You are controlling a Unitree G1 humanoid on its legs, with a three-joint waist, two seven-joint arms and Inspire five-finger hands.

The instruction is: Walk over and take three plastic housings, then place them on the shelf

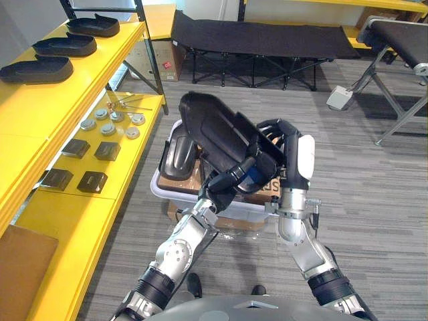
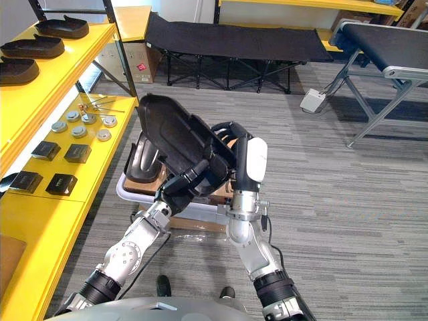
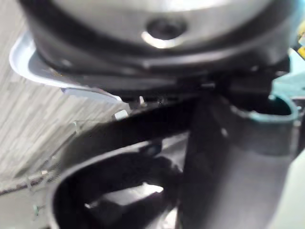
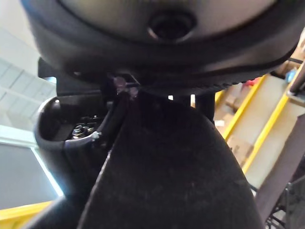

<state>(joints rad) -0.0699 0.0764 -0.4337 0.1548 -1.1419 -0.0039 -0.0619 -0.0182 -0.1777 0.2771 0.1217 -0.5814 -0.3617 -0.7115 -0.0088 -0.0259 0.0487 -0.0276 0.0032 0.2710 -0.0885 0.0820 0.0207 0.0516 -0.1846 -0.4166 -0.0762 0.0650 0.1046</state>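
Carrying plastic housing (image 1: 210, 127) at frame centre, clamped by curled right hand, left hand (image 1: 231, 180) open, above bin (image 1: 154, 186). Next, likely: left hand closing on housing.

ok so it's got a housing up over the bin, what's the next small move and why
Probably close the left hand on the housing: only the right hand grips the housing, lifted above the bin, and the left hand is still open.

Both arms bent, raised mid-front. Left hand (image 1: 234, 178) and right hand (image 1: 294, 159) close together, right hand's fingers curled round housing (image 1: 212, 127).
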